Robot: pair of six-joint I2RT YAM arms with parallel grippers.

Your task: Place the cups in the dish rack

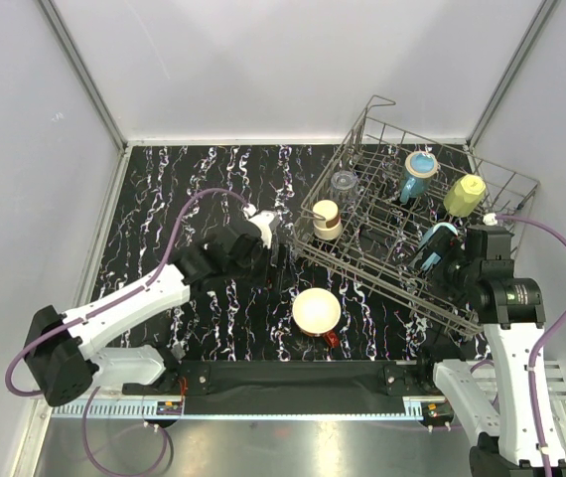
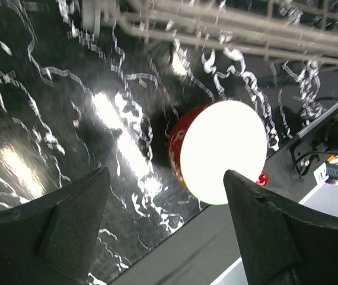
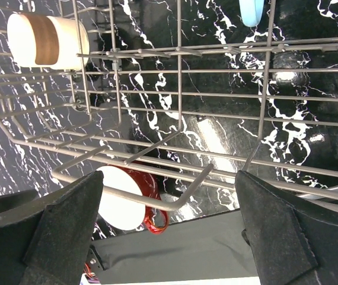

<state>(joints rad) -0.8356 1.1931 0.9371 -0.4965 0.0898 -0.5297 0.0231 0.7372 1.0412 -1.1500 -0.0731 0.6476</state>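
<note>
A wide red mug (image 1: 317,312) with a pale inside sits on the black marbled table, in front of the dish rack (image 1: 382,266). In the rack are a clear tumbler (image 1: 344,183), a cream-brown cup (image 1: 326,219), a teal mug (image 1: 417,174), a yellow-green mug (image 1: 464,194) and a light-blue mug (image 1: 435,241). My left gripper (image 1: 277,248) hangs open left of the rack's near corner. In the left wrist view the red mug (image 2: 219,151) lies beyond the open left gripper (image 2: 166,184). My right gripper (image 3: 169,184) is open and empty over the rack's wires (image 3: 181,95), beside the light-blue mug (image 3: 252,12).
The rack sits tilted against the right wall, its near side facing the red mug. A black bar (image 1: 293,376) runs along the table's near edge between the arm bases. White walls close off the back and both sides. The red mug (image 3: 124,196) shows through the rack's wires.
</note>
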